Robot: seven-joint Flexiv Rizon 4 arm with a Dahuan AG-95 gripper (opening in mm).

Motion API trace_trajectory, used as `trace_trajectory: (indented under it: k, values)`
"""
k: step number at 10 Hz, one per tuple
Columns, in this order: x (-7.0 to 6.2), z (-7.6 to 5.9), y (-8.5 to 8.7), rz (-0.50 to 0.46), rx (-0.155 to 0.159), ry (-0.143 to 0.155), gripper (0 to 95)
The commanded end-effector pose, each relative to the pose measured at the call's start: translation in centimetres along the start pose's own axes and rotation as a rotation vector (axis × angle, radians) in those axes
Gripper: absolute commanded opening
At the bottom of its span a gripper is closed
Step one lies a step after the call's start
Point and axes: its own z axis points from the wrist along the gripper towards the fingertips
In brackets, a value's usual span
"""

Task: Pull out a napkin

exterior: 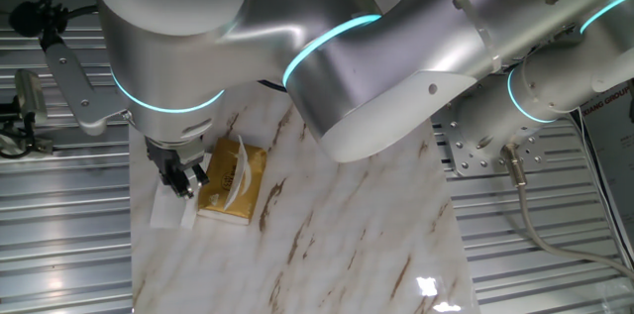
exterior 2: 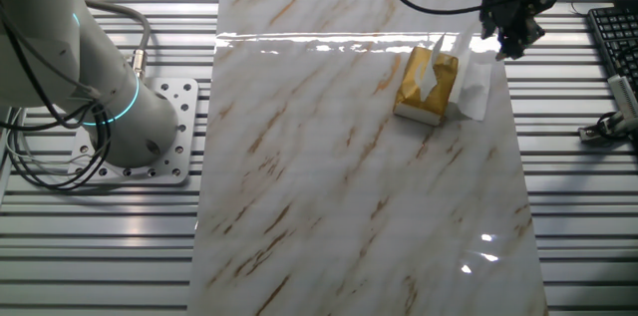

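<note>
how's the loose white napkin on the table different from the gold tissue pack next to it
The napkin is white, thin and limp; the tissue pack is golden-yellow and boxy, with visible thickness. The napkin lies flat at the marble table's edge; the tissue pack sits further in, a white sheet poking from its top. Both rest on the table, side by side and similar in footprint.

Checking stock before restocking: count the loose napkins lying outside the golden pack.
1: a white napkin lies on the marble table beside the golden pack, under the pincer. More may remain inside.
</note>
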Motion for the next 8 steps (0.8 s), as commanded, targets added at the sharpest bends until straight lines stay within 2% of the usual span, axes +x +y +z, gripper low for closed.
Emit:
trace_trajectory:
  k: [1, 8]
  values:
    - [0.05, -0.01, 0.01, -0.002, -0.001, -0.001, 95.0]
    - [0.06, 0.05, 0.01, -0.002, -0.002, 0.005, 95.0]
